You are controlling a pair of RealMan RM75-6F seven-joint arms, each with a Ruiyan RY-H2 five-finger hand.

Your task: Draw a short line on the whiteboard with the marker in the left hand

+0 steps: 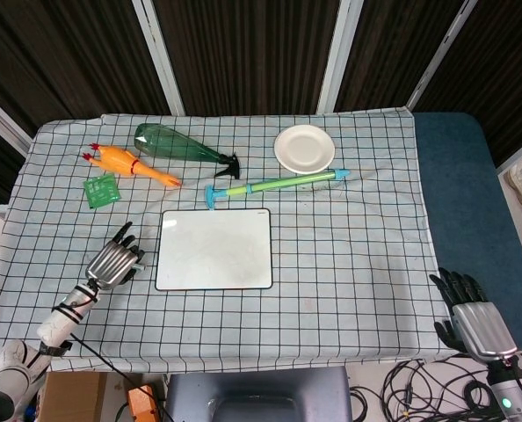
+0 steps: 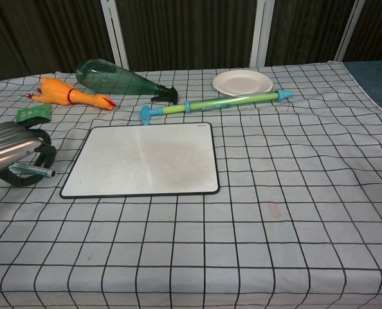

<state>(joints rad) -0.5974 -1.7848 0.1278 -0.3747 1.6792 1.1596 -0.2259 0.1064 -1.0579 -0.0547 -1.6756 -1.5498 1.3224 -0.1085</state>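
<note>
Marker (image 2: 31, 170): slim cylinder, pale barrel, lying near-level just off the whiteboard's left edge, toward the table's left side. Its tip end points at the board; the rest is hidden under the hand. Judged light, rigid and smooth, apt to roll or twist in a loose grasp. Best held mid-barrel, well clear of the tip, and tilted tip-down before contact.

Left hand (image 2: 14, 154): resting at the table's left edge, fingers curled over the marker and around its barrel. In the head view the same hand (image 1: 113, 260) sits just beside the board, not over it.

Whiteboard (image 1: 214, 249): white panel, dark rim, flat on the cloth near the table's centre, slightly toward the left. Surface shows faint smudges only; no drawn line yet. Judged stiff and slick, likely to slide on the cloth if pressed sideways.

Right hand (image 1: 469, 318): off the table's front right corner, fingers apart, holding nothing.

Other items, along the far edge: green bottle (image 1: 177, 146) on its side; rubber chicken (image 1: 129, 164); small green packet (image 1: 102, 189); white plate (image 1: 304, 149); long green-and-blue tube (image 1: 277, 185) lying just beyond the board's far edge.

Table (image 1: 366, 264): covered by a checked cloth.
</note>
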